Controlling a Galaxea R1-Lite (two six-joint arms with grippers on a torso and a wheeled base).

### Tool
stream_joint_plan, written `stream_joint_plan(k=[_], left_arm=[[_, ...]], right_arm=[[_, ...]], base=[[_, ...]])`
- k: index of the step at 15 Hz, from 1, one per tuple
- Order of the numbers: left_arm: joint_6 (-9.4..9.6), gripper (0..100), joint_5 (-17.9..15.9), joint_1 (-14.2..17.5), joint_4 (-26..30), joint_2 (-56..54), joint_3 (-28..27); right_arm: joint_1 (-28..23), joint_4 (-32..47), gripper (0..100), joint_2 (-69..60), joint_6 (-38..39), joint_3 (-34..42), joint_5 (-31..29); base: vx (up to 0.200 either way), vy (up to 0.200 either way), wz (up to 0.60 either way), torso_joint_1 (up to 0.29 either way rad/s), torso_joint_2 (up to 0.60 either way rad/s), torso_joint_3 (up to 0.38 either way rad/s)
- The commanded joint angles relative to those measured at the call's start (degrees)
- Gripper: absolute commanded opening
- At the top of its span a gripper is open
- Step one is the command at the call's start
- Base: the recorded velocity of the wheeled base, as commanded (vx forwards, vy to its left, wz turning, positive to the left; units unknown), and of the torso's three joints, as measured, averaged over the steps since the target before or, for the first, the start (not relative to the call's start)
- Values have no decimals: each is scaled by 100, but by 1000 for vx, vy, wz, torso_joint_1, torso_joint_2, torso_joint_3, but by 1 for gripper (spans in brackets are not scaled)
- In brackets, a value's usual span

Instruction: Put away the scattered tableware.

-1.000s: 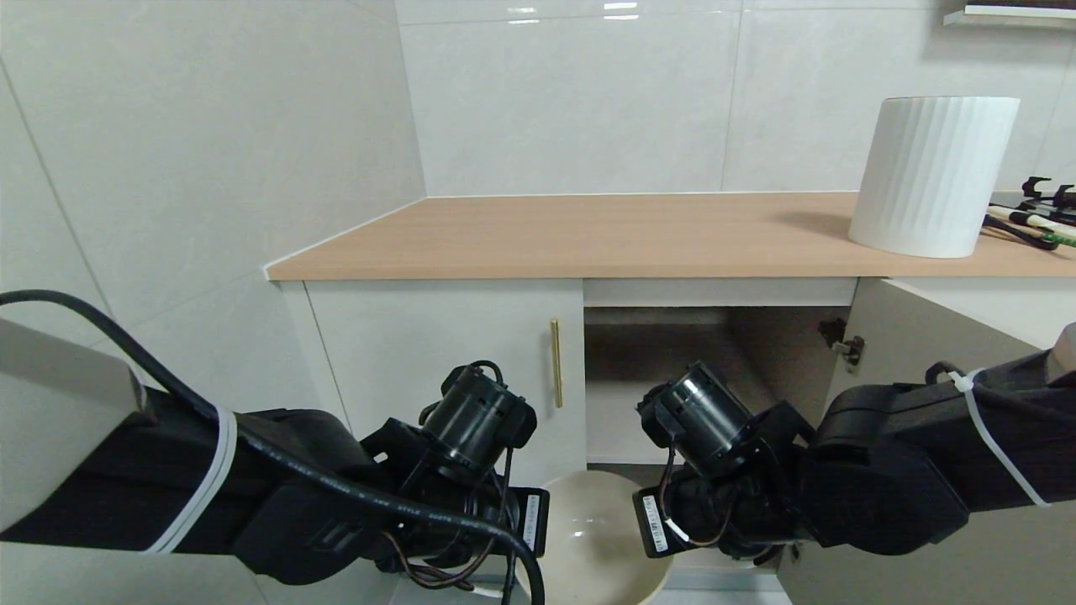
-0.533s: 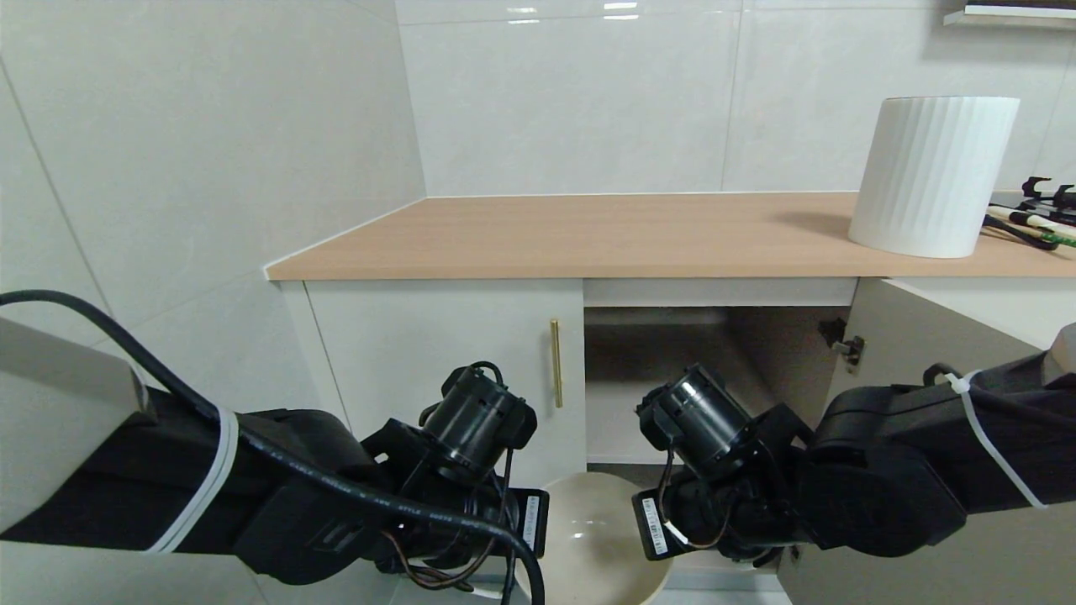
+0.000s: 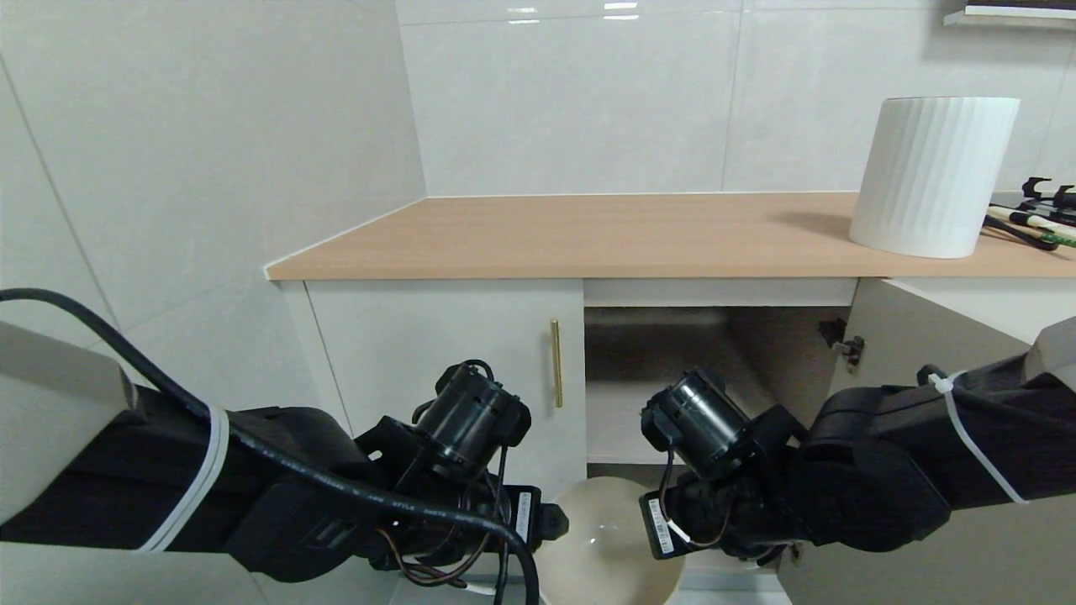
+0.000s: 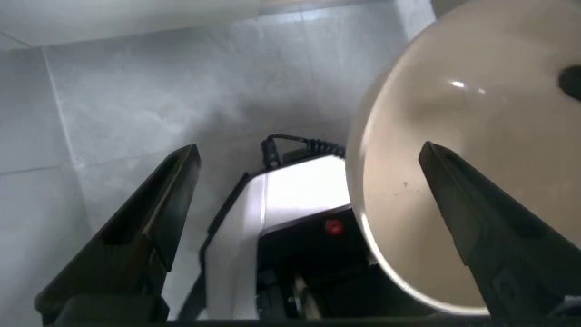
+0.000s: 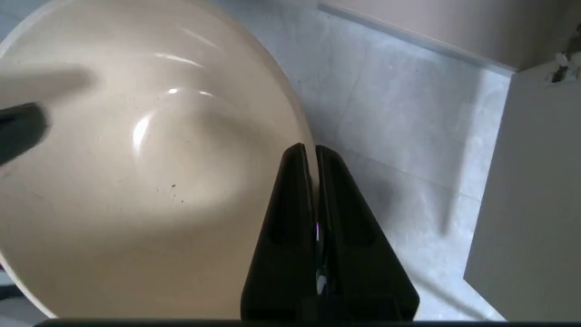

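**One cream bowl held low before an open cabinet**

One bowl [image 3: 609,542] is showing, and two pincers are flanking it. The bowl is hanging in the air below the bench [image 3: 588,235], above the grey tiled floor [image 5: 408,118] and in front of the open cabinet compartment [image 3: 672,378].

The right pincer [image 5: 314,156] is pinching the bowl's rim. Its two black fingers are pressing nearly together, with only the thin wall of the bowl between them. The left pincer [image 4: 309,154] is spreading wide and gripping nothing. One of its fingers [image 4: 481,227] is crossing in front of the bowl's edge; whether it is touching the bowl cannot be told.

The bowl is looking round, smooth and glossy, cream all over. Soft highlights are shining inside it, and a few tiny dark specks are dotting the inner surface.

One white ribbed cylinder [image 3: 933,172] is standing upright on the bench at the robot's right. Some dark-handled utensils [image 3: 1038,218] are lying just beyond it, too cropped to count. Of the two cabinet doors, the closed door [image 3: 445,370] is carrying one brass handle [image 3: 555,361], and the open door [image 3: 941,403] is swinging out at the right.
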Motion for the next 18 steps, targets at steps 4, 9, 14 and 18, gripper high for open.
stream_joint_plan(k=[4,9,14,18], left_arm=[[-25,100,-16,8,-29,-113,-19],[-52,100,-16,17,-20,-95,-10],[-61,100,-16,17,-20,-113,-10],[-61,100,-16,17,-20,-121,-10]], right_arm=[[-472,-627,0,556,28,-92,-287],[-1536,-2183,0,1294,353,-259,-410],[-2221,-2877,0,2147,388,-813,-814],[-2757,-2833,0,2692,537,-1481,-832]], base=[[0,0,0,0,0,0],[0,0,0,0,0,0],[0,0,0,0,0,0],[0,0,0,0,0,0]])
